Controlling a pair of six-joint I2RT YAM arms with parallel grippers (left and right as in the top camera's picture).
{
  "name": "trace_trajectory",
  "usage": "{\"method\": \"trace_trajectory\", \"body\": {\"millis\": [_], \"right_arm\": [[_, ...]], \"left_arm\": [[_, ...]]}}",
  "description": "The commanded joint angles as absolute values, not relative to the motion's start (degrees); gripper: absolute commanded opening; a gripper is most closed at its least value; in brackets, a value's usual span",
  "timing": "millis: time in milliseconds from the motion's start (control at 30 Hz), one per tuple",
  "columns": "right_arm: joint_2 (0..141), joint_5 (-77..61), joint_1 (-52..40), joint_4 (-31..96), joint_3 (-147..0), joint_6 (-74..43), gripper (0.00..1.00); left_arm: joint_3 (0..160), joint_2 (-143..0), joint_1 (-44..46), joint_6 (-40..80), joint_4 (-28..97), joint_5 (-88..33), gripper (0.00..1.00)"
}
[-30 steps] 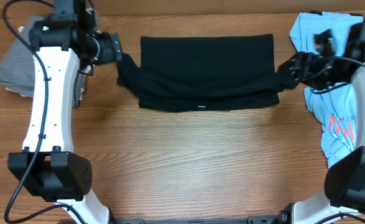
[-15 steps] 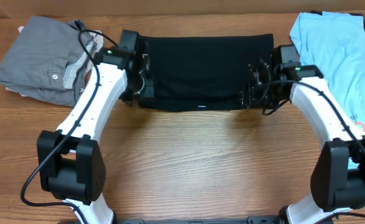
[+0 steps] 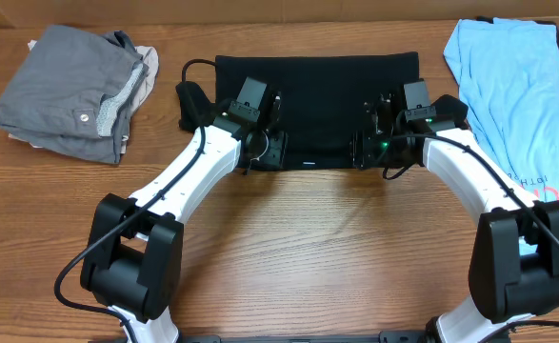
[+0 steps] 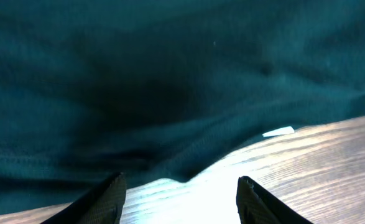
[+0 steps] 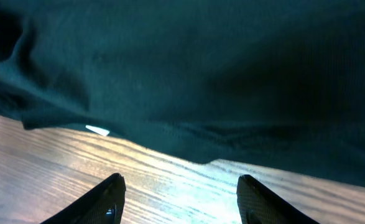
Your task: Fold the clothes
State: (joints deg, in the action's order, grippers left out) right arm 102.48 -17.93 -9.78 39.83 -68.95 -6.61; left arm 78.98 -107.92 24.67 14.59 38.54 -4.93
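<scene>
The plain black cotton T-shirt [image 3: 317,100] lies flat at the far centre, with the left gripper [image 4: 179,200] and right gripper [image 5: 179,198] spread wide, empty, above its near hem, apparently positioned to pinch it.

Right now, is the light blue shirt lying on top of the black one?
No, the light blue shirt lies apart from the black T-shirt, bare table between them.

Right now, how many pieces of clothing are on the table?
At least 4: the black T-shirt in the middle, a grey garment at the back left, a light blue tee at the right and a black garment under it. The grey garment may hide more underneath.
</scene>
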Motion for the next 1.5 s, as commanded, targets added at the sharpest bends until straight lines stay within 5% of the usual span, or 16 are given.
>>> {"method": "trace_trajectory", "body": {"millis": [0,567,1167,1267,1467], "right_arm": [[102.89,-17.34,-9.69,38.76,-68.58,-7.77,0.61],[102.89,-15.44,-9.58,38.63,-68.58,-8.67,0.62],[102.89,-15.44,-9.58,38.65,-68.58,-8.84,0.62],[102.89,-15.46,-9.58,38.81,-68.58,-8.84,0.62],[102.89,-15.44,-9.58,38.96,-68.58,-8.84,0.62]], "left_arm": [[77.10,-109.08,24.84,11.05,35.57,-3.86,0.60],[77.08,-114.78,26.33,1.21,34.17,-2.52,0.58],[77.08,-116.09,27.11,1.30,34.06,-1.08,0.19],[77.10,-116.07,27.46,1.26,34.94,-1.06,0.23],[77.10,-116.07,27.44,1.23,36.32,-1.13,0.49]]}}
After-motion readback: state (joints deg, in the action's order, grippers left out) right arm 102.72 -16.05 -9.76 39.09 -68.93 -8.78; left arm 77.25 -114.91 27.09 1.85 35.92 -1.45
